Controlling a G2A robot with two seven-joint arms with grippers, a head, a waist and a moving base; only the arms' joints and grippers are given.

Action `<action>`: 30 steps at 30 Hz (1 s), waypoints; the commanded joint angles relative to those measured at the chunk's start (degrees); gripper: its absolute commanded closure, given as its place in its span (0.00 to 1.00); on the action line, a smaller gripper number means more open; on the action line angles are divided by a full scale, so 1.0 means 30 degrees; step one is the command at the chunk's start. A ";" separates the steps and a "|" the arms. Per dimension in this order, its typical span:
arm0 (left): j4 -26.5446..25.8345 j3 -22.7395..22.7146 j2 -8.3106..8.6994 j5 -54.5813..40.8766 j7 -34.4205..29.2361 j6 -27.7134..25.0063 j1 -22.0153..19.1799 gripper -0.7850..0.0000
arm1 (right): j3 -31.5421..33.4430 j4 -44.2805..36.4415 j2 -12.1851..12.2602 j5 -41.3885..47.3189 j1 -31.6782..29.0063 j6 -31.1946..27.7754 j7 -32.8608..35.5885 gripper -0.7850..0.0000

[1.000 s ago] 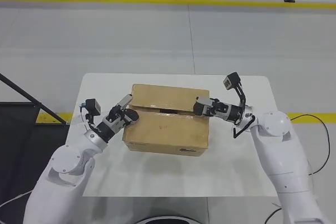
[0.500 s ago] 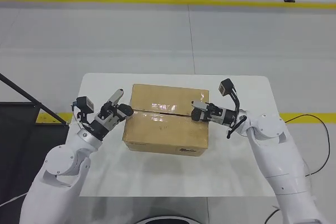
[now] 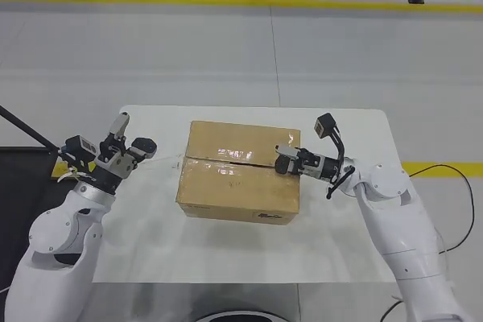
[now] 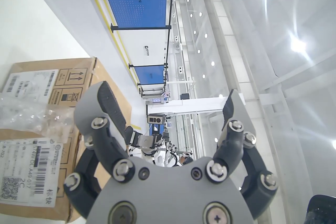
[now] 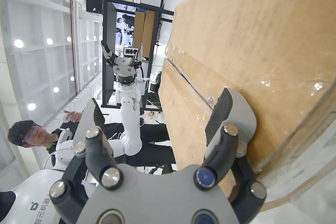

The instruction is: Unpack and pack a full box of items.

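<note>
A brown cardboard box [image 3: 237,169] with its flaps closed stands in the middle of the white table [image 3: 346,233]. My left gripper [image 3: 129,135] is held up off the box's left end, open, with its jaws wide apart [image 4: 170,107]. A crumpled strip of clear tape [image 3: 167,160] stretches from the box's labelled end [image 4: 52,93] towards one left finger [image 4: 110,104]. My right gripper [image 3: 283,157] is open at the box's right end. One of its fingers [image 5: 220,114] lies on the box top [image 5: 249,51] beside the centre seam.
Bare table lies in front of the box and to its right. A black frame stands on the floor off the table's left edge [image 3: 16,125]. A person sits beyond the table in the right wrist view, one hand on something white.
My left gripper has drawn back leftwards from the box's end, and the clear tape trails after it. My right gripper settled slightly lower on the box top, then held still.
</note>
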 commanded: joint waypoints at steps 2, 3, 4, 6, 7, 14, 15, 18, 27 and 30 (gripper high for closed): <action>0.0103 0.0104 -0.0040 0.0043 0.0332 0.0026 0.0271 0.00 | 0.0000 0.0000 0.0000 0.0000 0.0000 0.0000 0.0000 0.00; 0.0262 0.0206 -0.0085 0.0004 0.0789 -0.0030 0.0468 0.00 | 0.0000 0.0000 0.0000 0.0000 0.0000 0.0000 0.0000 0.00; 0.0405 0.0402 -0.0138 -0.0046 0.1223 -0.0081 0.0719 0.00 | 0.0000 0.0000 0.0000 0.0000 0.0000 0.0000 0.0000 0.00; 0.0638 0.0796 -0.0219 0.0126 0.1662 -0.0391 0.1282 0.00 | 0.0000 0.0000 0.0000 0.0000 0.0000 0.0000 0.0000 0.00; 0.0732 0.0955 -0.0223 0.0925 0.1806 -0.0706 0.1612 0.00 | 0.0000 0.0000 0.0000 0.0000 0.0000 0.0000 0.0000 0.00; 0.0914 0.1785 -0.0254 0.2984 0.0909 -0.1761 0.3687 0.00 | 0.0000 0.0000 0.0000 0.0000 0.0000 0.0000 0.0000 0.00; 0.1011 0.1773 -0.0259 0.2861 0.0782 -0.1647 0.3726 0.00 | 0.0000 0.0000 0.0000 0.0000 0.0000 0.0000 0.0000 0.00; 0.1669 0.1740 -0.0312 0.2701 0.1347 -0.1277 0.3371 0.00 | 0.0000 0.0000 0.0000 0.0000 0.0000 0.0000 0.0000 0.00; 0.6421 0.3366 -0.0917 -0.0466 0.4203 0.0747 -0.0976 0.00 | 0.0000 0.0000 0.0000 0.0000 0.0000 0.0000 0.0000 0.00; 0.7679 0.3721 -0.1129 -0.1216 0.5124 0.0481 -0.2236 0.00 | 0.0000 0.0000 0.0000 0.0000 0.0000 0.0000 0.0000 0.00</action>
